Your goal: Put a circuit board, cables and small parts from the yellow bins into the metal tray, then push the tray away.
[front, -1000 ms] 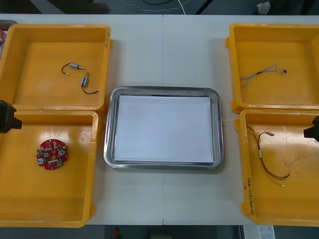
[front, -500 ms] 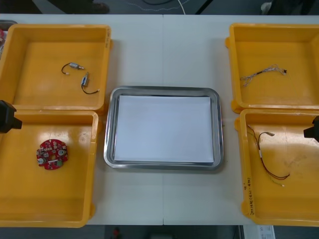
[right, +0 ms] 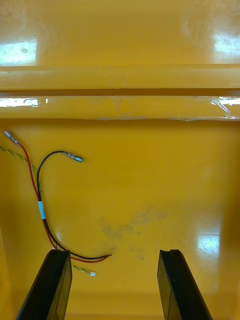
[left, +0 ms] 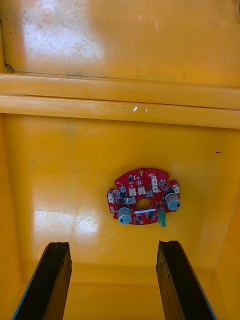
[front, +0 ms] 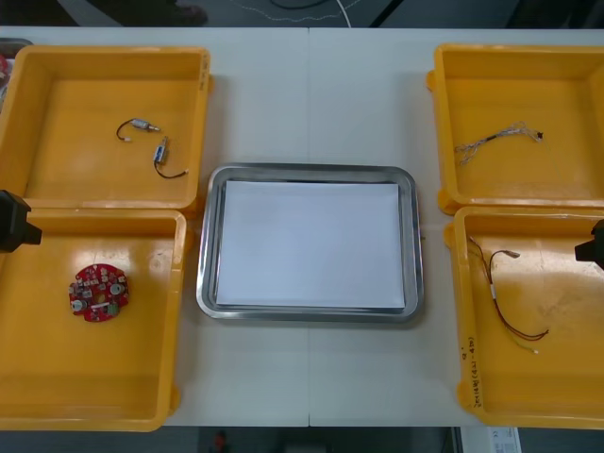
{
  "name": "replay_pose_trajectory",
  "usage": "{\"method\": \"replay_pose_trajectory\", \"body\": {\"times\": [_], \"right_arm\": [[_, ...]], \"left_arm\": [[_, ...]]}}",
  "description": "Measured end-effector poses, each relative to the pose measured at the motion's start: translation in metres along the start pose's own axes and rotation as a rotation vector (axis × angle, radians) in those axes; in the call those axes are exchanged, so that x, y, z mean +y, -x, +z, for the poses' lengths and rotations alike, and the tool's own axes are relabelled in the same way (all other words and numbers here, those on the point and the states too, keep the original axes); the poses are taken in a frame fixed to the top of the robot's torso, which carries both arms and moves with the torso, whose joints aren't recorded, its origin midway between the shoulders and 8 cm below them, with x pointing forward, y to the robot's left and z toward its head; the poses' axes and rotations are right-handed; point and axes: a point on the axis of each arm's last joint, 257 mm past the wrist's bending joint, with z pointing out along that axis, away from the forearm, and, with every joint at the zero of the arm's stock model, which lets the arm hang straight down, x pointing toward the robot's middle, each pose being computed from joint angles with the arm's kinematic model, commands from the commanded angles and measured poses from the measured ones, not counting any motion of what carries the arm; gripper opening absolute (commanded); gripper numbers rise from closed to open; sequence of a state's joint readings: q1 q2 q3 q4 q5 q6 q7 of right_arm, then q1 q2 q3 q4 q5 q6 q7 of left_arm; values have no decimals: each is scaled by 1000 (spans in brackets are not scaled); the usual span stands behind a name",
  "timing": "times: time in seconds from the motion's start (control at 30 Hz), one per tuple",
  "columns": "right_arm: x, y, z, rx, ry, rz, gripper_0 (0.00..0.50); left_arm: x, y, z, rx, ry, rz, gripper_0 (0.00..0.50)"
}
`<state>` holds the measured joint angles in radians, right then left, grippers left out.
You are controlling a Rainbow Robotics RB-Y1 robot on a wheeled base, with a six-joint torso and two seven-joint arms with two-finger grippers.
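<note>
A round red circuit board point(front: 98, 293) point(left: 143, 196) lies in the near left yellow bin point(front: 57, 396). My left gripper point(left: 114, 280) hangs open above that bin, the board just beyond its fingertips; part of that arm point(front: 14, 223) shows at the left edge. The red and yellow cable point(front: 505, 302) point(right: 42, 210) lies in the near right yellow bin point(front: 566, 396). My right gripper point(right: 112, 282) stands open over that bin, the cable's end beside one black finger point(right: 50, 285). Small metal parts point(front: 151, 146) rest in the far left bin. The metal tray point(front: 212, 189) sits between the bins, white inside.
A twisted cable point(front: 495, 142) lies in the far right yellow bin point(front: 453, 57). Bare table runs beyond the tray toward the far edge. The right arm's tip point(front: 593, 243) shows at the right edge.
</note>
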<state>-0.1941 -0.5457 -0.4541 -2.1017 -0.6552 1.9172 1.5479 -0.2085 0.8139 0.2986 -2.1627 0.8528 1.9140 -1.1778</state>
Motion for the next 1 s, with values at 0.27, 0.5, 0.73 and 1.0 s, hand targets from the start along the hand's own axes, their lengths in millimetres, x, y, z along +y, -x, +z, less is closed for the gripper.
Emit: {"method": "replay_pose_trajectory", "body": {"times": [0.27,0.5,0.73,1.0], "right_arm": [[0,0,0,0,0,0,500],[0,0,0,0,0,0,500],[0,0,0,0,0,0,500],[0,0,0,0,0,0,500]], "left_arm": [[0,0,0,0,0,0,500],[0,0,0,0,0,0,500],[0,0,0,0,0,0,500],[0,0,0,0,0,0,500]]}}
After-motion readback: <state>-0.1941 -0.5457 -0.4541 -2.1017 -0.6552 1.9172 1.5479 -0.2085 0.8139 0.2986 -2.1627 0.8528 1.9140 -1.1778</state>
